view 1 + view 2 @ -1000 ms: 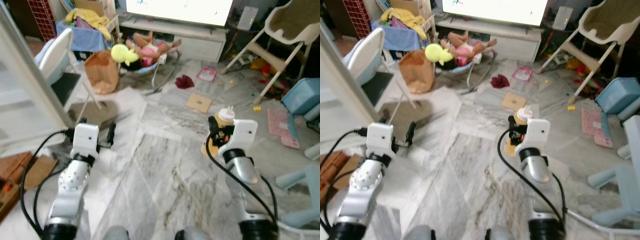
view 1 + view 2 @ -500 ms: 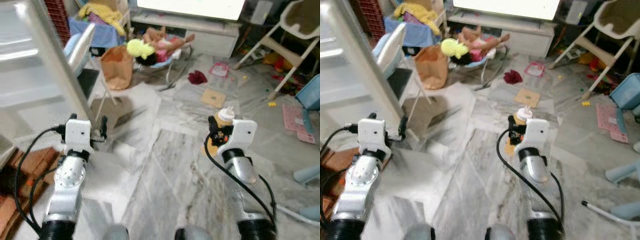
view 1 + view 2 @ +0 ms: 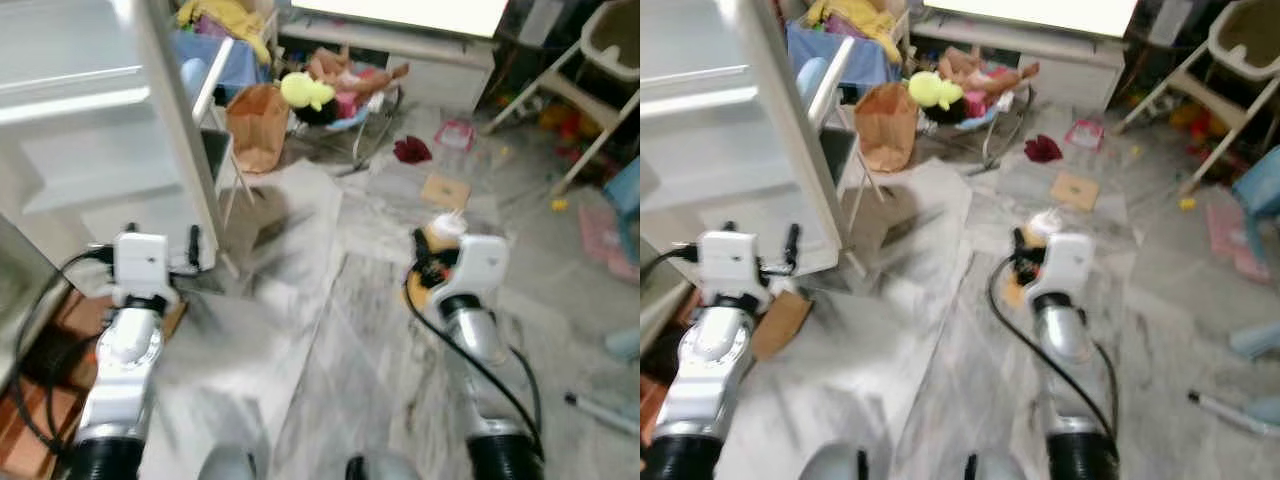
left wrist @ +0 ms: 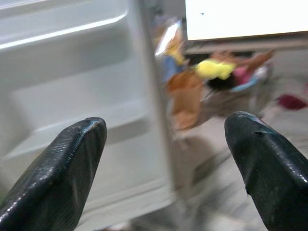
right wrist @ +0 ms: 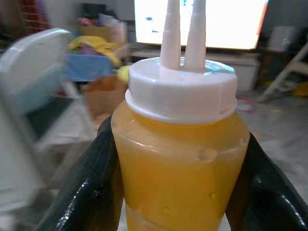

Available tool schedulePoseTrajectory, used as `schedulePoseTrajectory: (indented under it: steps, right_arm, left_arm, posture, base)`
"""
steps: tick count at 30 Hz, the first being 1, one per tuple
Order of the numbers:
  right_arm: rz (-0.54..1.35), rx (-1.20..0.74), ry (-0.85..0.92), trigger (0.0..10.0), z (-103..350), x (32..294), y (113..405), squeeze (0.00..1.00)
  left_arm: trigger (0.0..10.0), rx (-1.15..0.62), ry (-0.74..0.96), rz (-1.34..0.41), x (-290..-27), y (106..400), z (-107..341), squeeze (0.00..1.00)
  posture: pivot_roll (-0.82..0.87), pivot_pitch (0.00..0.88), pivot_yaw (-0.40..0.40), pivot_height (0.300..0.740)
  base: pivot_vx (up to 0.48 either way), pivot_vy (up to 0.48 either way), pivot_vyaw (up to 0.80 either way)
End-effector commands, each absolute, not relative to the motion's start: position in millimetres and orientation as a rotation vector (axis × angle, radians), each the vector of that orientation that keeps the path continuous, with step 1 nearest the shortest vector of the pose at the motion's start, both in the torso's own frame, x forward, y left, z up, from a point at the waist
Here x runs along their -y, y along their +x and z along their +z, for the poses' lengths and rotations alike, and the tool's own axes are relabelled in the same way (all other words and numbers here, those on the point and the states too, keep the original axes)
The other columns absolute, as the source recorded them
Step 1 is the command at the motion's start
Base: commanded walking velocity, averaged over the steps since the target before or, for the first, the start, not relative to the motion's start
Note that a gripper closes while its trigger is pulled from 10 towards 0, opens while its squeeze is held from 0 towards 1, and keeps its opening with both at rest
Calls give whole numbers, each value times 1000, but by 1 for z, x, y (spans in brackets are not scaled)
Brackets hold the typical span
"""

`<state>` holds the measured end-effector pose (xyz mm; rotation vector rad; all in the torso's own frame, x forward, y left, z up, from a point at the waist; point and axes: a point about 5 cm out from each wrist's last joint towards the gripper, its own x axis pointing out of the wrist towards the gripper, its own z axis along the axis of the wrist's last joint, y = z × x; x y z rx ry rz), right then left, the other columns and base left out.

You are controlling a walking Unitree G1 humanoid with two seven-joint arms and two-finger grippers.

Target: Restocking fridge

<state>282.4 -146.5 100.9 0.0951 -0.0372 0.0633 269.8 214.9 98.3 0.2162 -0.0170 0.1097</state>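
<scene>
Grey veined marble floor stretches across a cluttered living room, strewn with a brown paper bag and a red cloth, with a child lying in a bouncer. On the left stands the open white fridge door with smooth moulded plastic shelves. The right gripper clamps a rounded orange squeeze bottle with a white twin-nozzle cap. The left gripper hangs wide apart and empty, facing the fridge door.

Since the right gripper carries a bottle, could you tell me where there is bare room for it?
The fridge door shelves beside the open left gripper look bare. The marble floor between both arms is free. Around the brown paper bag and child it is crowded.
</scene>
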Motion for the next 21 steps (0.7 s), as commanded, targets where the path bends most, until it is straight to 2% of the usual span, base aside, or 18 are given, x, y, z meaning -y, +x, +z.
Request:
schedulePoseTrajectory:
  steps: [1, 11, 21]
  right_arm:
    - [54, 74, 75, 10000, 109, 154, 284, 0]
    - [107, 87, 44, 10000, 113, 148, 284, 0]
    - [137, 98, 31, 10000, 115, 144, 283, 0]
  left_arm:
    - [10000, 31, 219, 113, -215, 269, 100, 0]
    - [10000, 11, 217, 142, -219, 265, 96, 0]
    - [10000, 12, 206, 129, -213, 260, 93, 0]
  posture:
    - [15, 78, -40, 740]
    - [18, 85, -46, 740]
    - [10, 96, -50, 740]
  base:
    - [0, 480, 0]
    - [0, 480, 0]
    - [0, 480, 710]
